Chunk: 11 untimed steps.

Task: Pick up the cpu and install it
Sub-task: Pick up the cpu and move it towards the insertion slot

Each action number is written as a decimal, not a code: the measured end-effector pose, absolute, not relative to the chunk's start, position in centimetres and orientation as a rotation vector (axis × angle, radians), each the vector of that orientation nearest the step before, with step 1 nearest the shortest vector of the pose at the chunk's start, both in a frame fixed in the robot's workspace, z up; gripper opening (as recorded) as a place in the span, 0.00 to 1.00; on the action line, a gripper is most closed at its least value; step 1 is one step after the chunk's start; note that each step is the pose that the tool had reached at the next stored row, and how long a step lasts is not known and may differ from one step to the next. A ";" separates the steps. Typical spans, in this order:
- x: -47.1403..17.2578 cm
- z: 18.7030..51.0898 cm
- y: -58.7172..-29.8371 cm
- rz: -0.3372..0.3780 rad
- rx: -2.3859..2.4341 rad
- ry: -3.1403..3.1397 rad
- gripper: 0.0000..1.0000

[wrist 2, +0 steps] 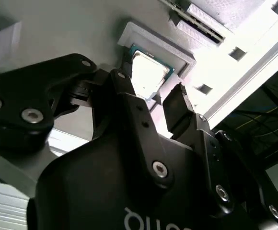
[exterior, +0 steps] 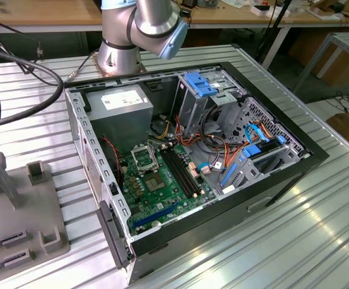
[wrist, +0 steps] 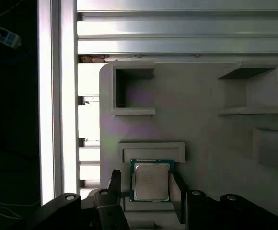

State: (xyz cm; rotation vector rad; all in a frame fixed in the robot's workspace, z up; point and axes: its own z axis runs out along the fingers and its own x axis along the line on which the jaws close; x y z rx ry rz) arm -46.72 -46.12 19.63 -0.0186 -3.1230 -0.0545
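On grey holder (wrist: 211,158), square cpu (wrist: 151,181) (silvery centre)

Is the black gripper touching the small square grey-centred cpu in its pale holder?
Cannot tell. In the first wrist view the open gripper straddles the cpu; one of its fingers overlaps the cpu's rim, showing neither contact nor gap.

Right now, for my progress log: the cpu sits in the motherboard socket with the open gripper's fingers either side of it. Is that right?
Not quite. The cpu sits in a pocket of the grey holder tray, not in the motherboard socket; the first wrist view shows it. The open gripper does have its fingers either side of it.
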 end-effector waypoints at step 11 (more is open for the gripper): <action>-46.6 19.8 -46.1 -0.055 -0.018 -3.123 0.53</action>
